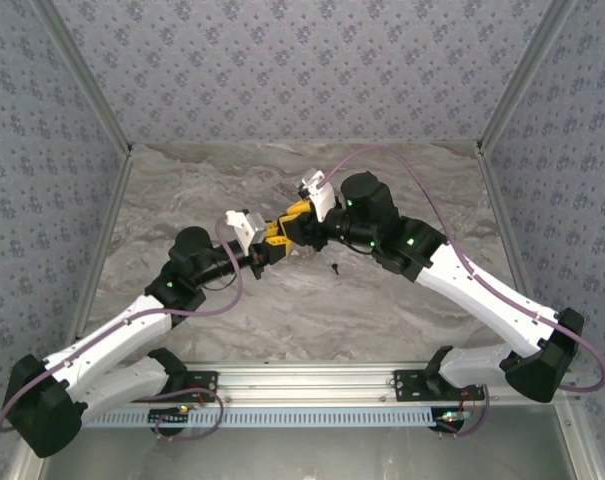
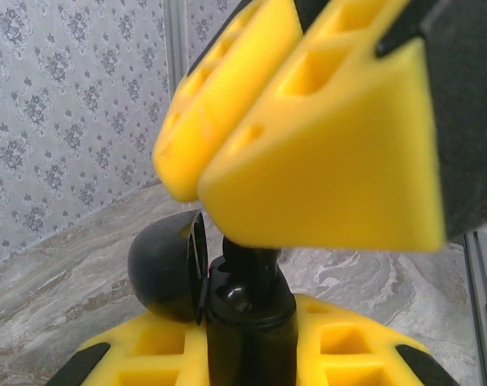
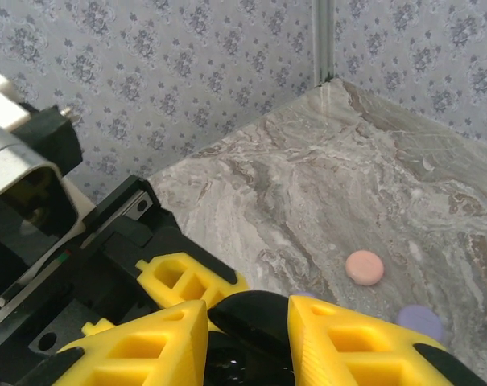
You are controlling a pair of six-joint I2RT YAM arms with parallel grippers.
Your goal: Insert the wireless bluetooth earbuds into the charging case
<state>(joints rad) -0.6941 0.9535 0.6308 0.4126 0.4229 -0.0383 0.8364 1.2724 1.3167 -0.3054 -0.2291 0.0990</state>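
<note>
- Yellow plastic fingers of the right gripper (image 3: 247, 310) stand a little apart. I cannot tell whether they are pinching anything or have let go.
- In the left wrist view those fingers hang tilted, just above a small black stemmed earbud (image 2: 255, 261). The earbud stands upright in the mouth of the case, with its top tucked under the lower finger. Whether finger and bud touch is hidden.
- The left gripper (image 2: 247, 346) is pressed together on the glossy black charging case (image 2: 247, 322). It holds the case off the table where the two arms meet, near the middle of the workspace (image 1: 282, 238).
- The case's domed black lid (image 2: 163, 273) is swung open to one side, so the sockets are exposed.
- Progress, as a judgement: one black bud is at or partly in its socket but does not yet look fully seated.
- On the grey marbled table (image 3: 372, 185), just near the grippers, lies a tiny dark object (image 1: 336, 267). It may be a second black bud waiting its turn, but it is too small to be sure.
- Farther out lie a flat round pale pink disc (image 3: 364, 267) and a lavender disc (image 3: 420, 322), near each other and well apart from the case. No pink or lavender buds can be made out.
- What seems left: press this bud home, then fetch any others.
</note>
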